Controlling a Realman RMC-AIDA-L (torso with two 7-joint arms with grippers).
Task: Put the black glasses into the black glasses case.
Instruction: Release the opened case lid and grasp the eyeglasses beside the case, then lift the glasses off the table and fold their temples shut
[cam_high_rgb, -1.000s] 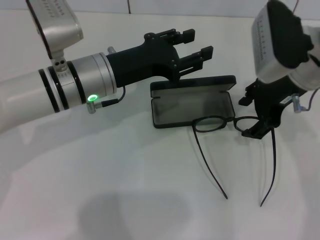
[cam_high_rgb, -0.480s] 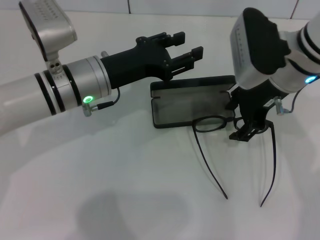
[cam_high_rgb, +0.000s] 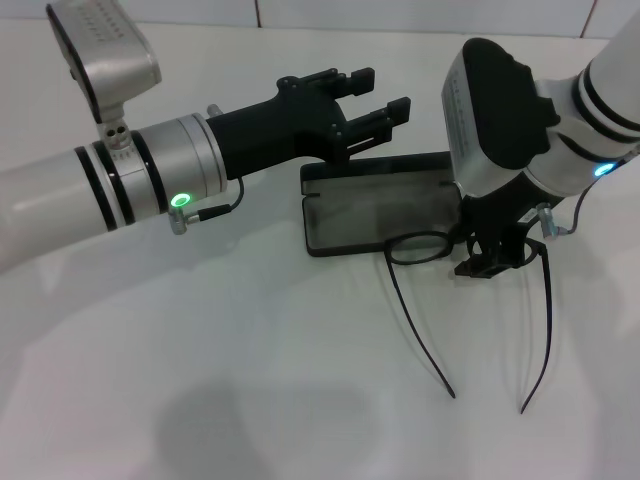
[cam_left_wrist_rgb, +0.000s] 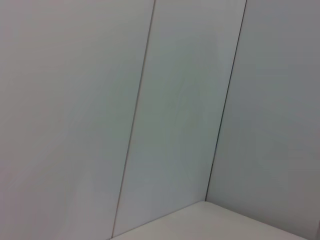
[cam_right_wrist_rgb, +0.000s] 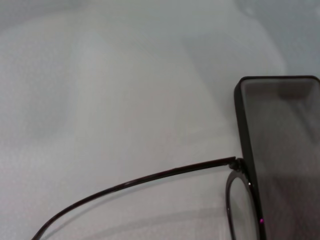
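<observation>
The black glasses case (cam_high_rgb: 375, 212) lies open in the head view, grey lining up and its lid (cam_high_rgb: 385, 164) at the back. The black glasses (cam_high_rgb: 418, 248) rest at its front right edge, one round lens overlapping the rim and both temple arms trailing toward me. My right gripper (cam_high_rgb: 489, 261) hangs low over the other lens and hides it. The right wrist view shows a temple arm of the glasses (cam_right_wrist_rgb: 150, 176) and a corner of the case (cam_right_wrist_rgb: 285, 145). Just behind the lid, my left gripper (cam_high_rgb: 372, 98) hovers open and holds nothing.
Everything sits on a white table (cam_high_rgb: 250, 350), with a white panelled wall (cam_left_wrist_rgb: 175, 100) behind it. My left forearm (cam_high_rgb: 150, 175) stretches across the left half of the table, above the surface.
My right gripper has moved left and now covers the glasses' right lens. The left gripper has barely shifted; glasses and case lie as before.
</observation>
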